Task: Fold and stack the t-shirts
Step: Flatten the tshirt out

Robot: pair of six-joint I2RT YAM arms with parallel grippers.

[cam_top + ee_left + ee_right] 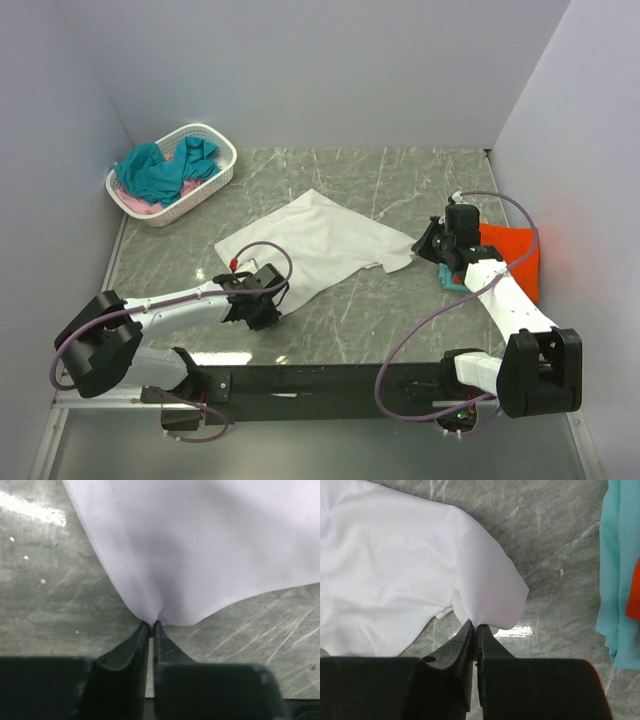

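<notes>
L arm (170,300) & R arm (505,300): white tube links w/ chunky black joint housings. A thin purple cable (262,243) runs along ea. arm, looping free in places. Small red bit (234,262) by L wrist. Both arms are bolted to a black base bar (320,378). L gripper (151,625): two matte black fingers (125,665), wide at root, tapering to thin tips. R gripper (476,626): same black fingers, w/ a small round hole (427,658) in one near its root.
</notes>
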